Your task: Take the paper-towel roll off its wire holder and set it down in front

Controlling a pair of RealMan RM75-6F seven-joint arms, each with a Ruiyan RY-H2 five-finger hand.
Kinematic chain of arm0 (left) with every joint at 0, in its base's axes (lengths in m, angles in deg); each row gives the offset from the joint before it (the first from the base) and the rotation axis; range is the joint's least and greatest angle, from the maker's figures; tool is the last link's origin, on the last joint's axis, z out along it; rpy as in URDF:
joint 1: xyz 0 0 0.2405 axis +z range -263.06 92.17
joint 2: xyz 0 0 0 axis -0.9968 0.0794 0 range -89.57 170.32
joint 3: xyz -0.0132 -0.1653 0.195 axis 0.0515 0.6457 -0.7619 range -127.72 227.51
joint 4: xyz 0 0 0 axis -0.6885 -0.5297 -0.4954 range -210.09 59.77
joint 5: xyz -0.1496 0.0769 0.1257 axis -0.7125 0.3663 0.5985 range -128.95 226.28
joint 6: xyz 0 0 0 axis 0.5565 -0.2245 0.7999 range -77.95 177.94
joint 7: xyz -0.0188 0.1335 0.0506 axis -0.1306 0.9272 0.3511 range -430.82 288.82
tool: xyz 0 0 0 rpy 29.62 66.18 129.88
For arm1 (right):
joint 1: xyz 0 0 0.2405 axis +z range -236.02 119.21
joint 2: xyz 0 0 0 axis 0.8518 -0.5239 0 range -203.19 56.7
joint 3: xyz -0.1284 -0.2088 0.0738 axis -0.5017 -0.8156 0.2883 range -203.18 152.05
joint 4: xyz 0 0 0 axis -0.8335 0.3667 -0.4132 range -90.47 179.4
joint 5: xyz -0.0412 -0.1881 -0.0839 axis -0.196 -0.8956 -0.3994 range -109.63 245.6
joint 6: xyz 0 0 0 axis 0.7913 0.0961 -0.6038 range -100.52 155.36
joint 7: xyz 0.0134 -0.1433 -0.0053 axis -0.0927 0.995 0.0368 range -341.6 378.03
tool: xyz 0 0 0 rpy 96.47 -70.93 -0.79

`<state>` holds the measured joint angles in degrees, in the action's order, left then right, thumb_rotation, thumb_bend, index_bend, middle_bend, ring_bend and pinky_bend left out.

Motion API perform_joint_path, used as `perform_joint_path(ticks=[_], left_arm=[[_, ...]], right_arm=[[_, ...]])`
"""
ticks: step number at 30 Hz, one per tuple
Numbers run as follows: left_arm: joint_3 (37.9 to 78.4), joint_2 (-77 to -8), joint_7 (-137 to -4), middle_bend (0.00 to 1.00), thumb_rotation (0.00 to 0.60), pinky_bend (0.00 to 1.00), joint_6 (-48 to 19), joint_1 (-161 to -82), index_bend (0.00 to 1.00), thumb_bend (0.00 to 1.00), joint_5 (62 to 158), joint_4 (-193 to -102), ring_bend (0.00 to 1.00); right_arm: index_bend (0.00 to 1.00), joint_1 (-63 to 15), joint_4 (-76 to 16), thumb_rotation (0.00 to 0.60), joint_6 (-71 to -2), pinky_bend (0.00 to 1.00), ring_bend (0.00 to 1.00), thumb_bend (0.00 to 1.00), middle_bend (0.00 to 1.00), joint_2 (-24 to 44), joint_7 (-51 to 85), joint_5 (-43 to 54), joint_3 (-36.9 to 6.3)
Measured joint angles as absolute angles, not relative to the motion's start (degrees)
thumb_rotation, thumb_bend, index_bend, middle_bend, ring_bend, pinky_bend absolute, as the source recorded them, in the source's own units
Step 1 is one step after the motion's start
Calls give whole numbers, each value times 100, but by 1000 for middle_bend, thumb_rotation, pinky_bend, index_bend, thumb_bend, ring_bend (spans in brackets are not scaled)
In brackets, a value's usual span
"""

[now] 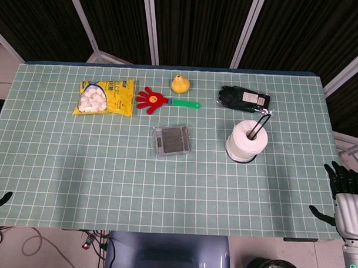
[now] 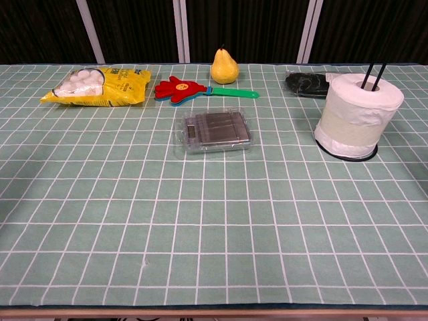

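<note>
The white paper-towel roll [image 1: 245,142] [image 2: 356,115] stands upright on the right half of the table, threaded on its black wire holder [image 1: 262,121] [image 2: 375,73], whose two rods stick out of the core. The holder's base ring shows under the roll in the chest view. My right hand [image 1: 344,197] hovers off the table's right front corner, fingers spread and holding nothing, well away from the roll. Only dark fingertips of my left hand [image 1: 0,200] show at the left front edge, apart and empty. Neither hand shows in the chest view.
Along the back lie a yellow bag of white balls [image 1: 105,96] [image 2: 100,85], a red hand-shaped clapper [image 1: 158,100] [image 2: 184,89], a pear [image 1: 180,83] [image 2: 224,67] and packaged black gloves [image 1: 245,99] [image 2: 305,83]. A clear plastic box [image 1: 171,141] [image 2: 217,130] sits mid-table, left of the roll.
</note>
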<state>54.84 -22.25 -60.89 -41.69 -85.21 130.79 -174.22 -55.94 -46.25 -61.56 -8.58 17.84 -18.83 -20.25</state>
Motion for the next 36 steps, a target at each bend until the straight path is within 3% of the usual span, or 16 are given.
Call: perform_joint_path(ticks=[36], left_arm=[[5443,-2166,-6129,0,600,0,-4281,-8435,121,101,13121,-17517,0]], right_arm=[[0,-5586,-5001,600,-5847,0,0,0,0,-839,1087,-1555,-2006]])
